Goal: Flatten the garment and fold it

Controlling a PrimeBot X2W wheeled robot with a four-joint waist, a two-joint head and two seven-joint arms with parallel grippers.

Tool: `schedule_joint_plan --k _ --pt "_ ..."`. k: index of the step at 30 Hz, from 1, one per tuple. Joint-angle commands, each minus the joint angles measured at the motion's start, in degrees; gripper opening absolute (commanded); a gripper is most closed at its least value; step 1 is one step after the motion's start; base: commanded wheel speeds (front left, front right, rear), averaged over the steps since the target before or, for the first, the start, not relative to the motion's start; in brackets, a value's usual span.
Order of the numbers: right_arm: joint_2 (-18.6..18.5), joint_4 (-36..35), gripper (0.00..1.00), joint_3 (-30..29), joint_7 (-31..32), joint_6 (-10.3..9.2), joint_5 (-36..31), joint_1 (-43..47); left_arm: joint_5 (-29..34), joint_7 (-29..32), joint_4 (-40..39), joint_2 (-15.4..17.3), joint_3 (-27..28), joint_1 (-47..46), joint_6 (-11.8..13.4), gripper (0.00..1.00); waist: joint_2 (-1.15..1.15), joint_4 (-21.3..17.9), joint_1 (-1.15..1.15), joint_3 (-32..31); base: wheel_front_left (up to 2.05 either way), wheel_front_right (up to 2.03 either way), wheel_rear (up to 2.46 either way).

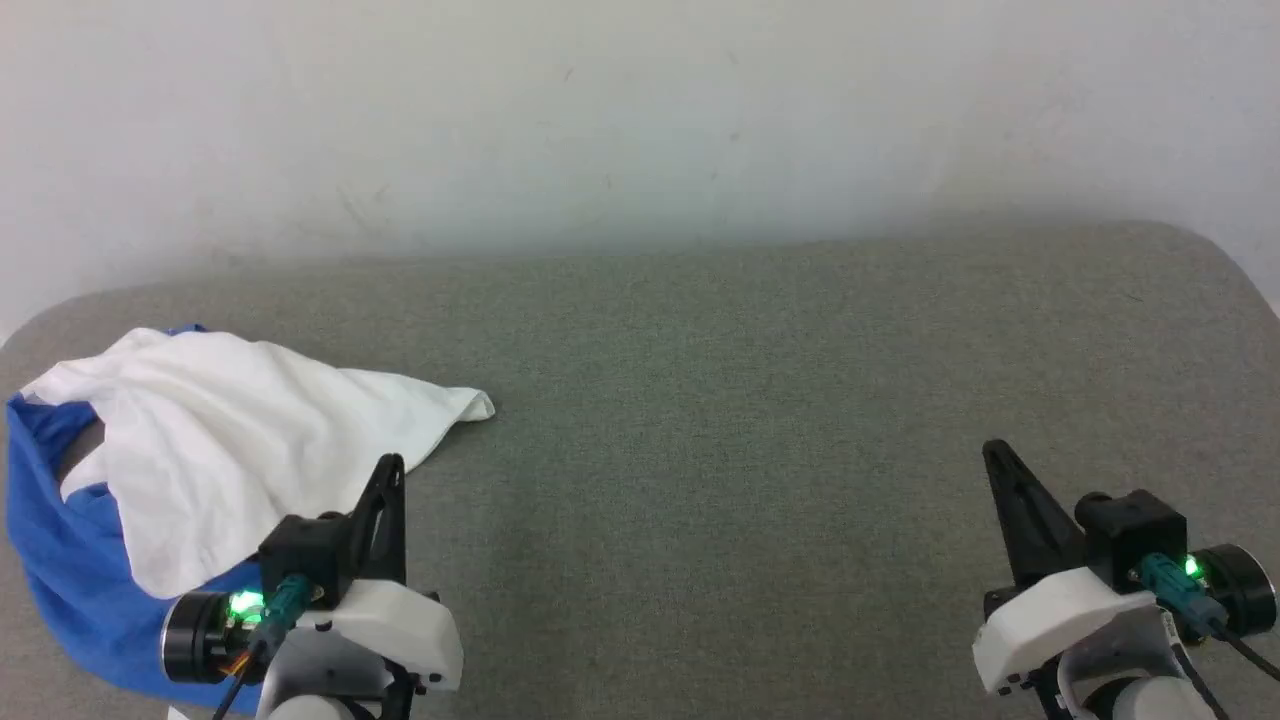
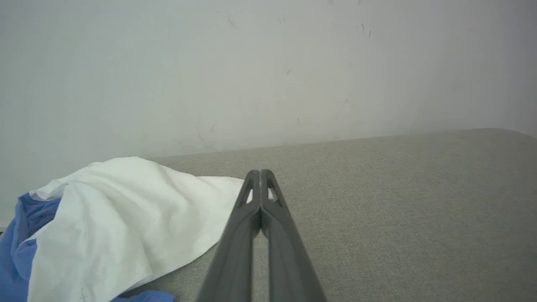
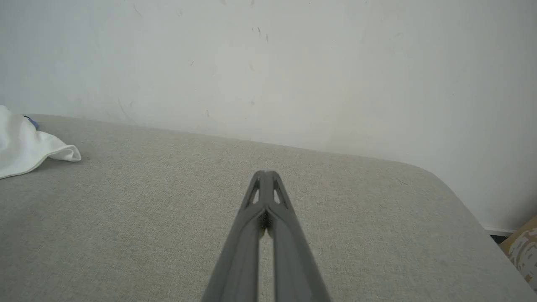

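The garment [image 1: 215, 440] lies crumpled at the left end of the grey padded surface [image 1: 760, 400], white body bunched on top and blue fabric spilling out below and to the left. My left gripper [image 1: 390, 468] hovers just right of its near edge, fingertips pressed together with nothing between them. In the left wrist view the garment [image 2: 126, 218] heaps up left of the shut left gripper [image 2: 260, 173]. My right gripper [image 1: 995, 452] is far off at the lower right, shut and empty. The right wrist view catches a white corner of the garment [image 3: 25, 147] at far left, beyond the right gripper [image 3: 264, 173].
A pale wall [image 1: 640, 120] rises directly behind the padded surface. The surface rounds off at its far right corner [image 3: 440, 180], with a patterned object [image 3: 524, 247] on the floor beyond. Bare padding stretches between the two arms.
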Motion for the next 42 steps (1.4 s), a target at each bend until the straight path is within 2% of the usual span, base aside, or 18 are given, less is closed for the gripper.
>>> schedule_joint_plan --k 1,37,38,42 --pt "0.2 -0.1 0.0 -0.1 0.0 -0.05 0.4 -0.8 0.4 0.0 -0.3 -0.2 0.2 0.2 0.4 0.0 0.0 0.0 0.0 0.0 0.0 0.0 0.0" --pt "0.2 -0.1 0.0 -0.1 0.0 -0.05 0.4 -0.8 0.4 0.0 -0.3 -0.2 0.2 0.2 0.4 0.0 0.0 0.0 0.0 0.0 0.0 0.0 0.0" --pt "0.0 0.0 1.0 0.0 0.0 0.0 0.0 0.0 0.0 0.0 0.0 0.0 0.0 0.0 0.0 1.0 0.0 0.0 0.0 0.0 0.0 0.0 0.0" --pt "0.0 0.1 1.0 0.0 -0.1 0.0 0.1 0.1 -0.1 -0.1 0.2 0.0 -0.1 0.0 0.0 1.0 0.0 0.0 0.0 0.0 0.0 0.0 0.0"
